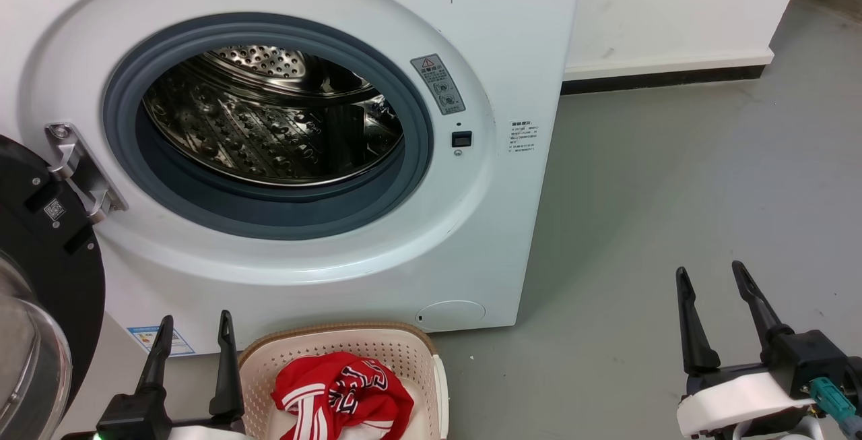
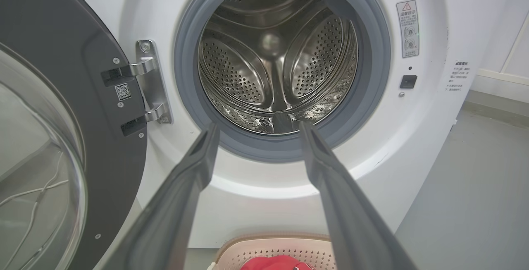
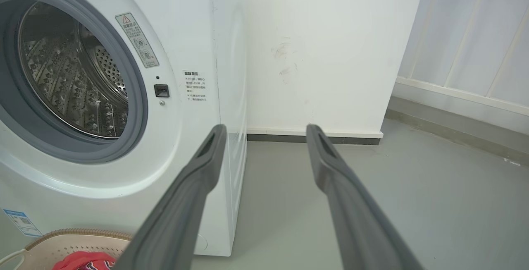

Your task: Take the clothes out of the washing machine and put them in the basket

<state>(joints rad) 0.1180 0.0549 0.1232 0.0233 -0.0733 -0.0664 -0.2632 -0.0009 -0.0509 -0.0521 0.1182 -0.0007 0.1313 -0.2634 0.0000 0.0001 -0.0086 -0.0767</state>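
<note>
The white washing machine (image 1: 485,42) stands with its door (image 1: 47,258) swung open to the left, and its steel drum (image 1: 269,116) holds nothing that I can see. The drum (image 2: 277,55) looks bare in the left wrist view too. On the floor in front sits the cream basket (image 1: 404,346) with red clothes (image 1: 340,386) with white stripes lying in it. My left gripper (image 1: 195,324) is open just left of the basket, with nothing in it. My right gripper (image 1: 710,273) is open over the bare floor at the right, its fingers (image 3: 198,179) apart.
Grey floor (image 1: 673,177) spreads to the right of the machine. A white wall with a dark skirting (image 1: 667,79) runs behind. The open door's glass bowl (image 2: 37,170) bulges at the left. The basket rim (image 3: 78,232) sits close under the machine's front.
</note>
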